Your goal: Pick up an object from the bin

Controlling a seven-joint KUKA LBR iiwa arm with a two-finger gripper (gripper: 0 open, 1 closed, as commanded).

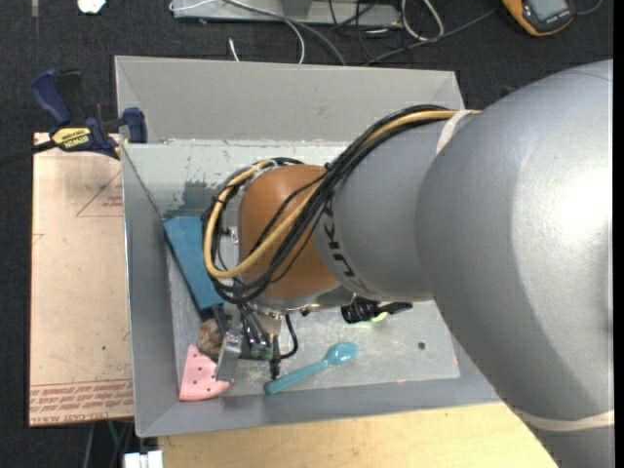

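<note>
One grey arm [487, 242] reached in from the right and hid much of the grey metal bin [292, 96], including much of its right side and the middle of its floor. One orange cover [283, 232] sat on the wrist, looped by black and yellow cables [211, 247].

The jaws hung low near the bin's near-left corner. Whether they were open or closed could not be told, because wires and the wrist crowded them, and nothing could be made out between them.

- One flat blue slab [188, 256] leaned along the left wall, its lower end hidden behind the wrist.
- One light blue plastic spoon [310, 369] lay by the near edge, its handle end just beside the jaws.
- One pink perforated piece [200, 378] lay in the near-left corner, also just beside them.
- One small brownish lump [208, 336], its kind unclear, lay above the pink piece.
- One small black thing with a green tip [363, 312] peeked from under the arm, partly hidden.
</note>
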